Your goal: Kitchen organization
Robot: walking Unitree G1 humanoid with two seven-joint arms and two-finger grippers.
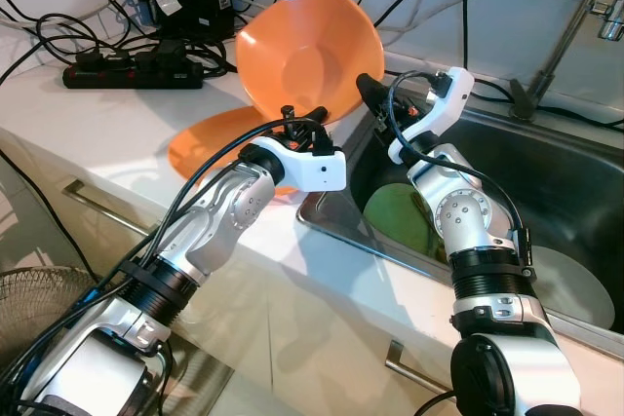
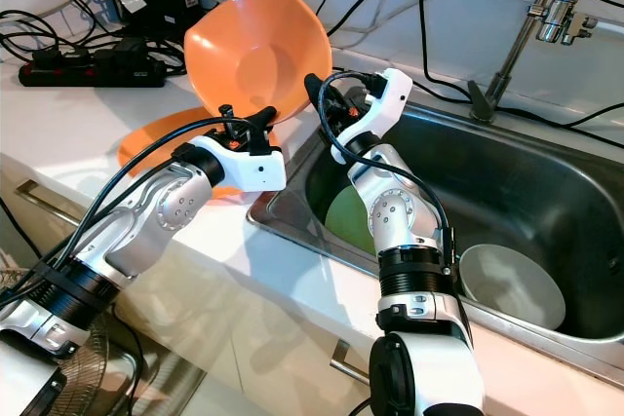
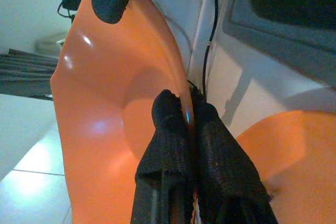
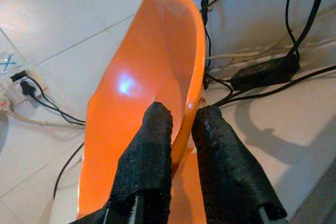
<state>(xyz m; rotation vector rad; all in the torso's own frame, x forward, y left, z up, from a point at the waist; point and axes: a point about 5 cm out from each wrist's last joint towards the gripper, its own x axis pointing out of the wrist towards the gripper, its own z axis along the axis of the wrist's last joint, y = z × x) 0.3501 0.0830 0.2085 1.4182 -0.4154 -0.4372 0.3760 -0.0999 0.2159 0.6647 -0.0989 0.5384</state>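
orange bowl (image 1: 307,51) tilted above counter (image 1: 88,119) | left gripper (image 3: 188,113) pinching rim | right gripper (image 4: 181,124) clamped on rim

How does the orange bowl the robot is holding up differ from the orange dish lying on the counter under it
The orange bowl is held in the air, tipped on its side, with the left gripper and right gripper each pinching its rim. The orange dish lies flat on the counter, with no gripper on it. The bowl is deep and shows fully; the dish looks shallower and is partly hidden behind the left arm. Both are the same glossy orange.
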